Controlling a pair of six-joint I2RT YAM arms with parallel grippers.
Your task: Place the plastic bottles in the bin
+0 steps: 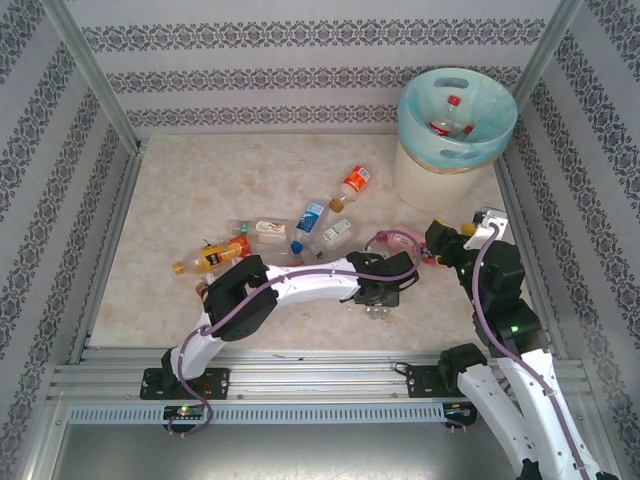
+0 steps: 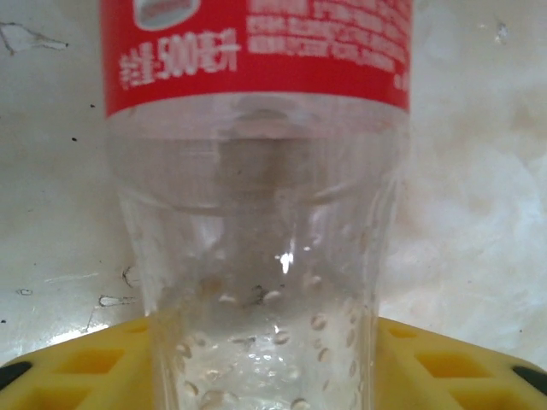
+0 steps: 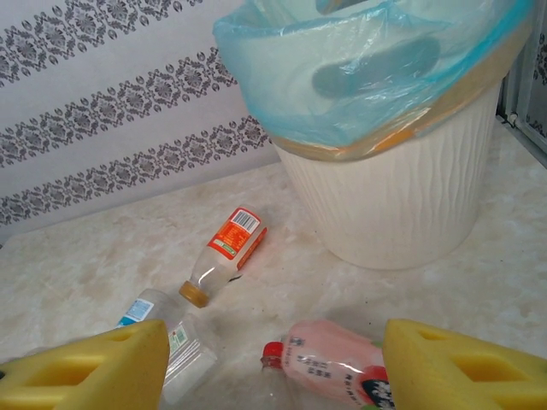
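Marble-patterned table (image 1: 160, 200) bearing, at the far right corner, a round cream-white bin (image 1: 440, 185), lined with a blue-green bag (image 1: 425, 100) and already containing one red-capped bottle (image 1: 450, 118). Mid-table, close to the bin: loose cluster of plastic bottles (image 1: 300, 228) lying on their sides. Step in hand, by judgement: grasp by left gripper (image 1: 380, 305) on a clear red-labelled bottle (image 2: 256, 213) at the near edge of the cluster. Best done by squeezing just enough to hold the thin wall without buckling it, lifting clear of the table before swinging right, and passing around the right arm (image 1: 495, 290) standing near the bin. Yellow pads (image 2: 85, 367) pressed against both sides of that bottle, below its label. Right gripper (image 3: 273, 367) spread wide, holding nothing, with a pink bottle (image 3: 329, 363) lying on the table just in front.
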